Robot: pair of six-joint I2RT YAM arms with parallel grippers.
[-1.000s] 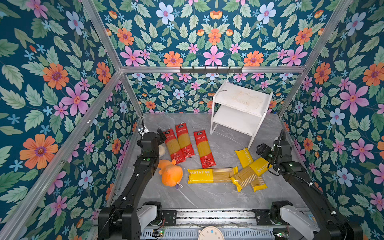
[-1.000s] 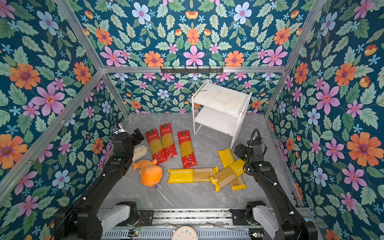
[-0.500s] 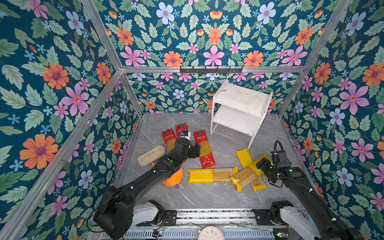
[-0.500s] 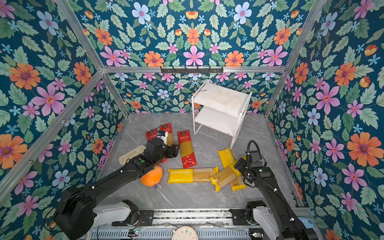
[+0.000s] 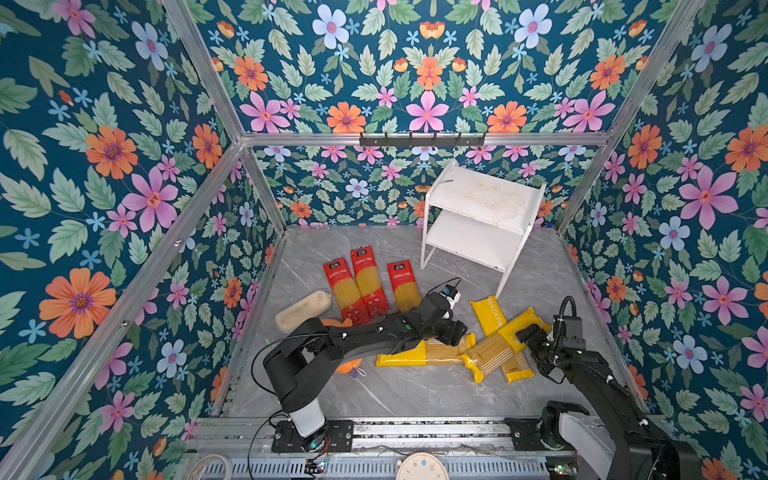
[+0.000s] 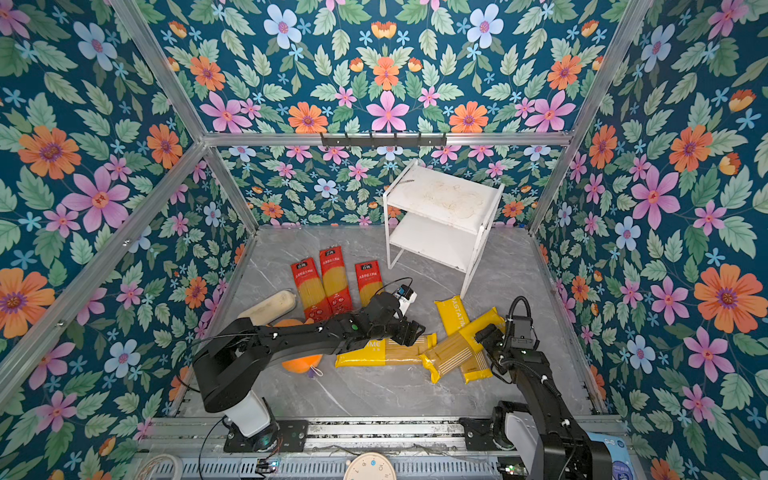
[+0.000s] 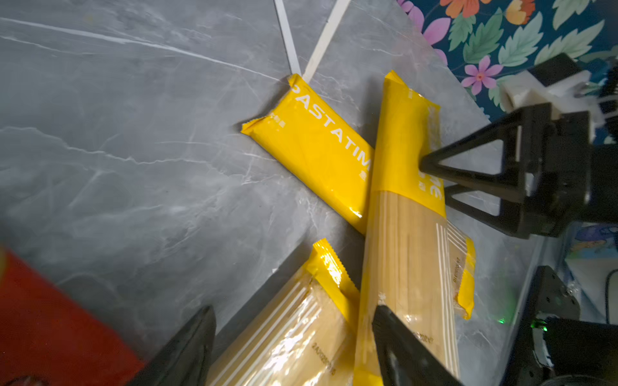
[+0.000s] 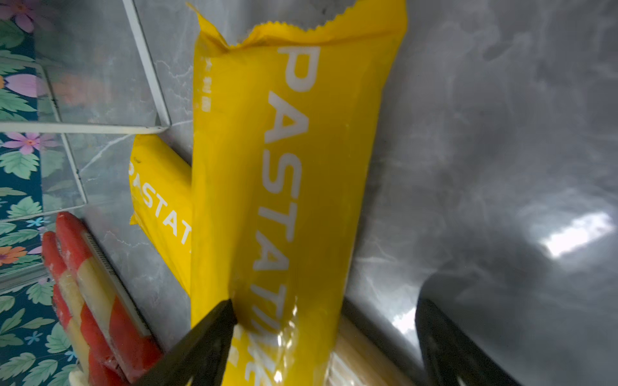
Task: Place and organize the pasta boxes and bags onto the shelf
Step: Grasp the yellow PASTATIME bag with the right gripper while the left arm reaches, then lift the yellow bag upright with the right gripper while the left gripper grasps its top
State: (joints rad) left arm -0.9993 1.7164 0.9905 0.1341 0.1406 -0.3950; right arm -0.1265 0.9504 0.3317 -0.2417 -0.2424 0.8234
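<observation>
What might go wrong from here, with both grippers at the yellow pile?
1. The open left gripper and open right gripper hover close together; they may collide.
2. The diagonal yellow spaghetti pack overlaps the horizontal yellow spaghetti pack and a third yellow pack; lifting one may drag the others.

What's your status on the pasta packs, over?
Left jaws open over end of flat yellow pasta pack. Right jaws open around top crossed pack. Shelf holds none. Packs overlap.
</observation>
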